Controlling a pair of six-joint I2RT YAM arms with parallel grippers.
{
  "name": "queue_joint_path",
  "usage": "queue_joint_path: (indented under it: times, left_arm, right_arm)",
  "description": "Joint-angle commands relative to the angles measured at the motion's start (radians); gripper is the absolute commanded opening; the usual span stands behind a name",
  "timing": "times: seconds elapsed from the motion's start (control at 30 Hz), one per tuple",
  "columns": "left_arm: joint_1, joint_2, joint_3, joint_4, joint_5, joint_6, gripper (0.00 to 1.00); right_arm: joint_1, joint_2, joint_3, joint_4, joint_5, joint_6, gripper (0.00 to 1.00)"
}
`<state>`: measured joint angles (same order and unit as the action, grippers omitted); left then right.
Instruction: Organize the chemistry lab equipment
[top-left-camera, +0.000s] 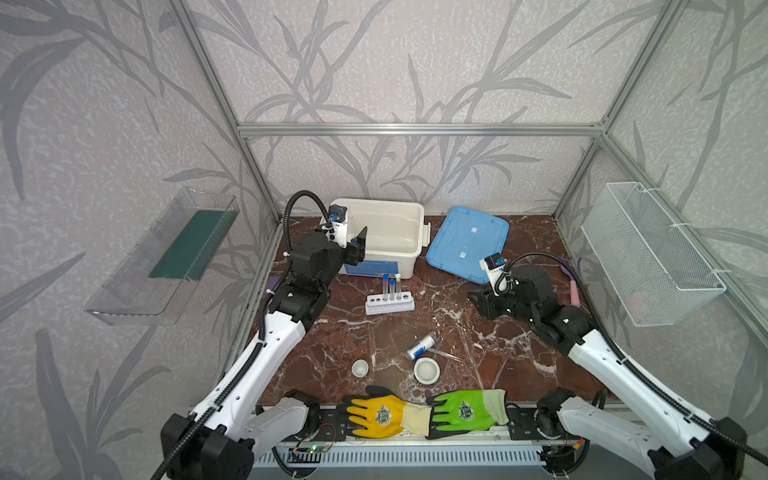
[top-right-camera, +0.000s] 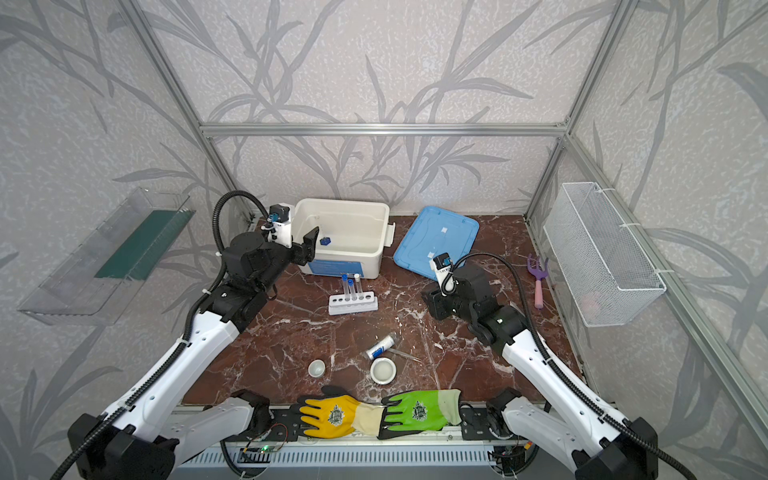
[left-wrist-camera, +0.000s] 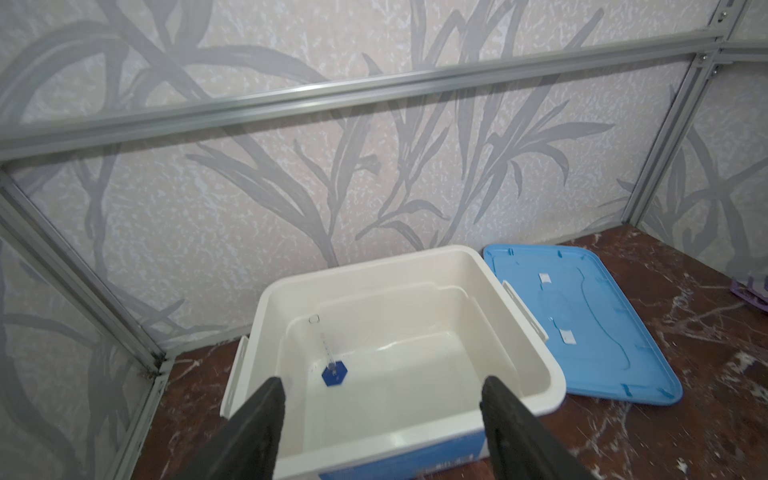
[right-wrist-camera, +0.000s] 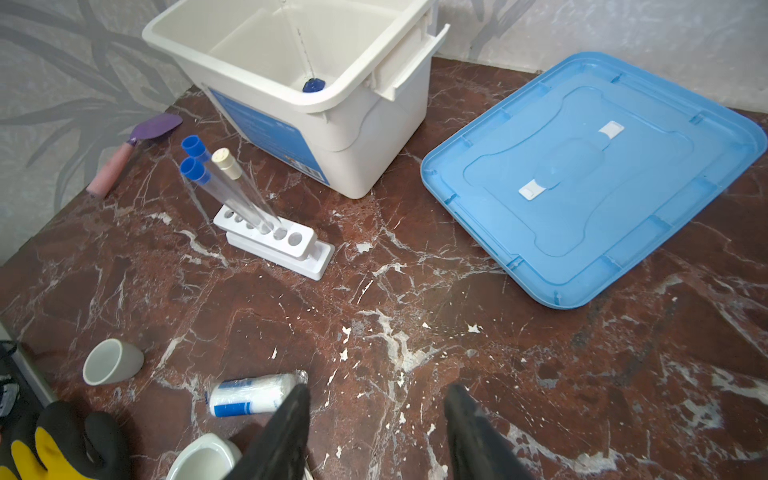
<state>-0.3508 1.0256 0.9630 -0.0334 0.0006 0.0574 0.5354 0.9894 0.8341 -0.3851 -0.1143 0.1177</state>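
The blue-based clear vessel (left-wrist-camera: 331, 365) stands roughly upright, mouth up, by the white bin's (left-wrist-camera: 519, 332) left wall, bare floor rightward; left gripper (left-wrist-camera: 382, 386) gapes empty over the near rim, right gripper (right-wrist-camera: 378, 392) part-spread, empty.

Both top views look steeply down from the front onto the brown marble tabletop (top-left-camera: 374, 332). The left wrist camera, close over the open white plastic bin (left-wrist-camera: 395, 299), faces the back wall (left-wrist-camera: 291, 187); the right wrist camera, low, shares that bin plus the white six-hole plastic rack (right-wrist-camera: 274, 253).
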Motion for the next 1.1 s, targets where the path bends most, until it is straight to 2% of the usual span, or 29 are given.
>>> queue_joint_path:
  times: [0.0,0.2,0.4,0.67,0.8,0.93,1.07]
  left_arm:
    - [-0.053,-0.094,-0.036,-0.255,0.033,-0.018,0.74]
    - [-0.068,-0.264,-0.057,-0.628,0.116,0.13,0.73]
    - [-0.07,-0.361,-0.104,-0.839,0.133,0.294,0.71]
    - [-0.081,-0.305,-0.196,-0.912,0.197,0.341,0.61]
    - [-0.122,-0.259,-0.215,-0.944,0.157,0.376,0.59]
    - [-0.168,-0.209,-0.228,-0.945,0.166,0.38,0.56]
    - [-0.21,-0.165,-0.267,-0.936,0.115,0.395,0.53]
  right_arm:
    - [0.017,0.019,0.025,-0.031,0.028,-0.033,0.54]
    - [0.018,0.051,0.011,0.048,0.006,-0.006,0.54]
    - [0.019,0.081,0.008,0.096,-0.004,0.007,0.54]
    - [0.018,0.086,-0.006,0.112,0.015,0.003,0.54]
    - [0.018,0.084,-0.019,0.121,0.023,0.005,0.54]
    - [0.019,0.092,-0.032,0.138,0.021,0.009,0.54]
    - [0.018,0.106,-0.045,0.156,0.021,0.012,0.54]
